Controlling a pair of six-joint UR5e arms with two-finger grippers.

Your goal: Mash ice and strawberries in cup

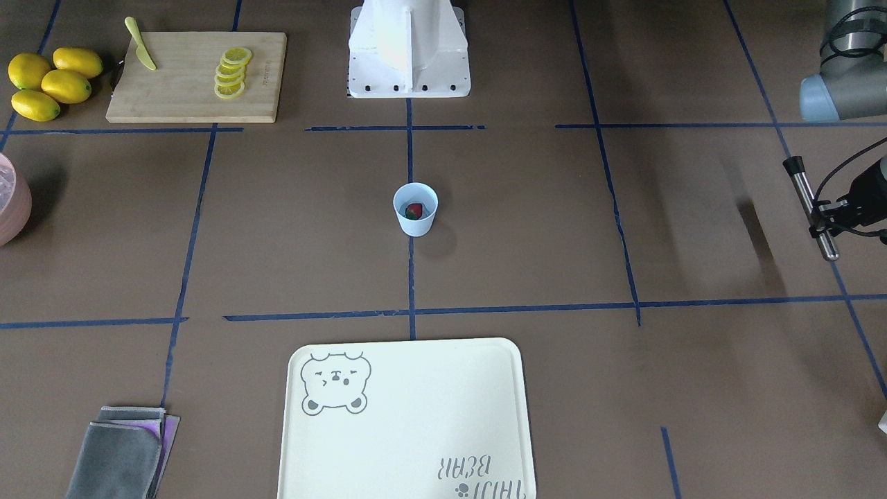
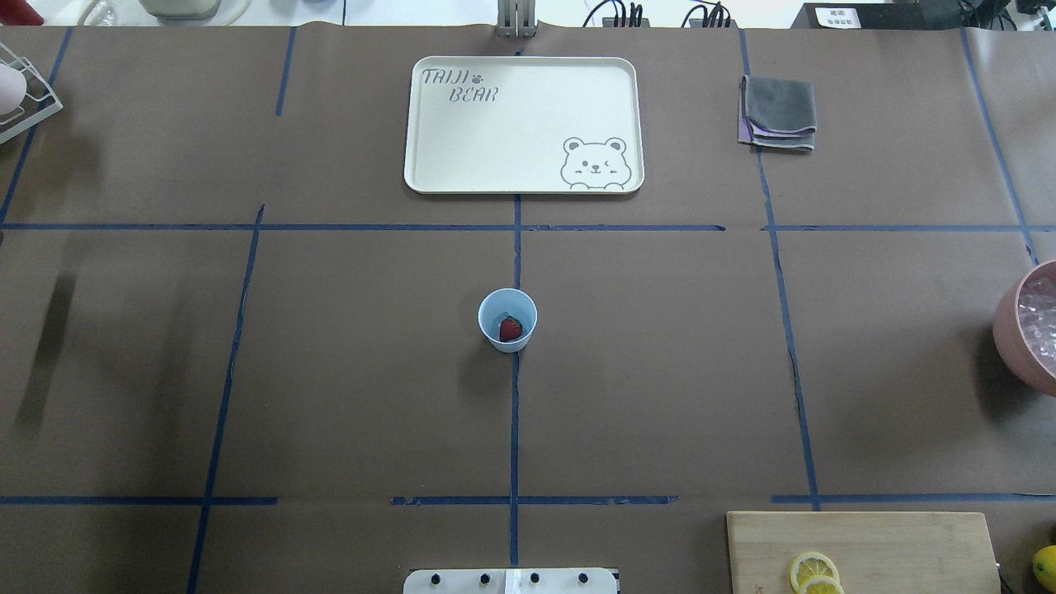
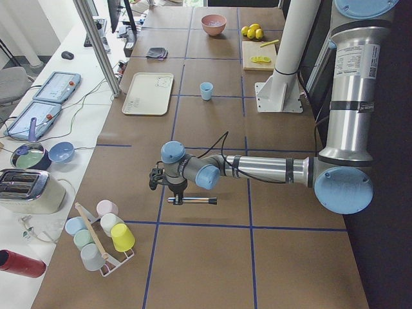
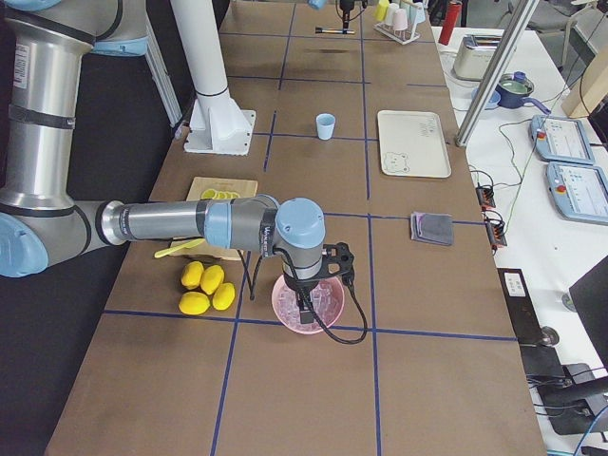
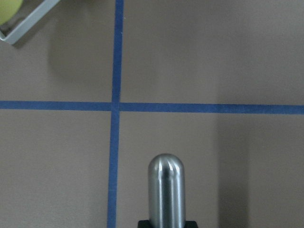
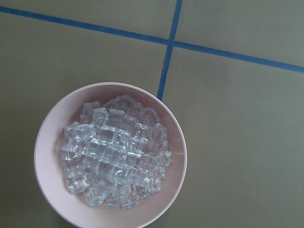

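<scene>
The pale blue cup (image 1: pixel 416 220) stands upright at the table's middle, also in the overhead view (image 2: pixel 495 313). One red strawberry (image 1: pixel 414 211) lies inside it (image 2: pixel 511 329). The ice (image 6: pixel 114 156) fills a pink bowl (image 6: pixel 179 142) at the table's end on my right (image 2: pixel 1008 326); none shows in the cup. My left gripper (image 1: pixel 823 216) is shut on a steel muddler (image 1: pixel 807 201) far from the cup; its rounded tip shows in the left wrist view (image 5: pixel 166 187). My right gripper (image 4: pixel 309 296) hangs over the pink bowl; I cannot tell whether it is open or shut.
A cream bear tray (image 2: pixel 521 124) lies beyond the cup, folded grey cloths (image 2: pixel 778 111) to its right. A cutting board (image 1: pixel 197 76) carries lemon slices (image 1: pixel 232 71) and a yellow knife (image 1: pixel 141 53); several lemons (image 1: pixel 52 83) lie beside it. A rack of cups (image 3: pixel 100 235) stands near my left gripper.
</scene>
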